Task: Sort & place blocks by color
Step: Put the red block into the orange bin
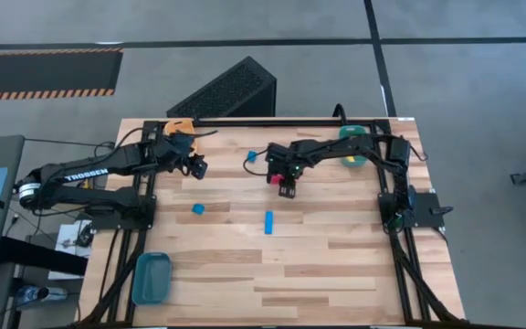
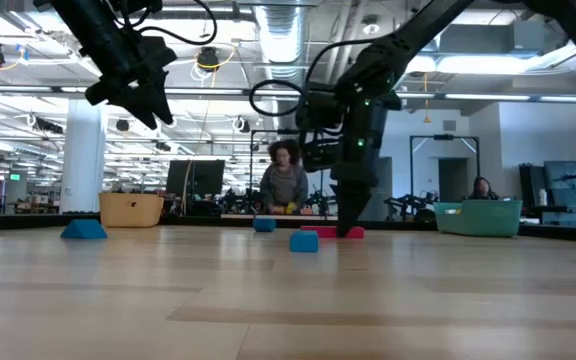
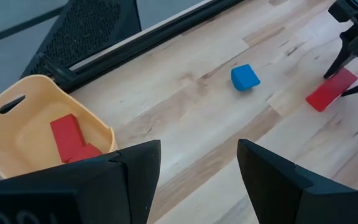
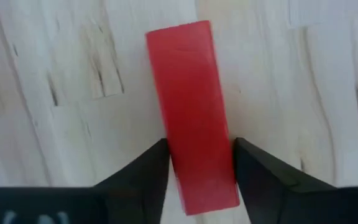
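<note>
- the right gripper (image 1: 286,187) is down on the table (image 1: 336,274) well right of the orange bin (image 3: 36,124), its fingers (image 4: 145,168) on either side of the red bar (image 4: 191,112), touching or nearly so; i can't tell if they're clamped.
- the bar lies flat on the wood. i'd squeeze squarely across its narrow sides before lifting, then carry it left to the orange bin, where red blocks (image 3: 67,140) already sit.
- the left gripper (image 1: 197,167) hovers just beside that bin, fingers spread and empty.
- blue blocks (image 1: 198,208) wait nearer the table's middle.
</note>
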Motion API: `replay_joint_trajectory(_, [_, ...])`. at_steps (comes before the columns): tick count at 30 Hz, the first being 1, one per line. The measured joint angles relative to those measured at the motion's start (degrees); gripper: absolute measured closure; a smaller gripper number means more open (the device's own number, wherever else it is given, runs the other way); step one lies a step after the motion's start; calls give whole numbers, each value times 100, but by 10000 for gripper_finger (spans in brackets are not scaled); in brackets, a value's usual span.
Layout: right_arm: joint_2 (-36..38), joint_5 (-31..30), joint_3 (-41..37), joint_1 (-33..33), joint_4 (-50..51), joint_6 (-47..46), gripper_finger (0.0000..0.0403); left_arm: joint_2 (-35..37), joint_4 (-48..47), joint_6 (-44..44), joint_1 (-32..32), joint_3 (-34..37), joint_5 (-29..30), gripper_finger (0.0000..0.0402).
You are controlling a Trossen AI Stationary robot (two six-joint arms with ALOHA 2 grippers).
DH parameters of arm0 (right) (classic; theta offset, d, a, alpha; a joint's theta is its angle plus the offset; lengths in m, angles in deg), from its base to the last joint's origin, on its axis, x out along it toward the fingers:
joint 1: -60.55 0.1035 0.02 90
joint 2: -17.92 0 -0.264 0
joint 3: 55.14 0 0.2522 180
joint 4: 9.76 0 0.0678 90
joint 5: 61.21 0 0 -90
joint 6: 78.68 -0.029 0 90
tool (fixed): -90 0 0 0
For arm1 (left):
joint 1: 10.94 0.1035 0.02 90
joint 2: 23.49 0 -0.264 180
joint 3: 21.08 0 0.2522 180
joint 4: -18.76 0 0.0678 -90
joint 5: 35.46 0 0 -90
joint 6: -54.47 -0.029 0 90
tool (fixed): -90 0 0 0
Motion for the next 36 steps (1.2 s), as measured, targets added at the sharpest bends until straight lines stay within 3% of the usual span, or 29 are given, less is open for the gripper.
replay_joint_trajectory(9, [32,46,-101,-2,-144,-344,288,0,0,28,0,0,7,203])
replay_joint_trajectory(15, [39,47,-36,7,-97,-659,286,0,-1,-3,0,0,-90,203])
replay_joint_trajectory(25, [-1,-91,449,349,-59,-777,284,0,62,33,4,0,-1095,203])
replay_joint_trajectory(36, [8,-969,1134,694,173,-708,284,1,150,-314,634,0,-2084,203])
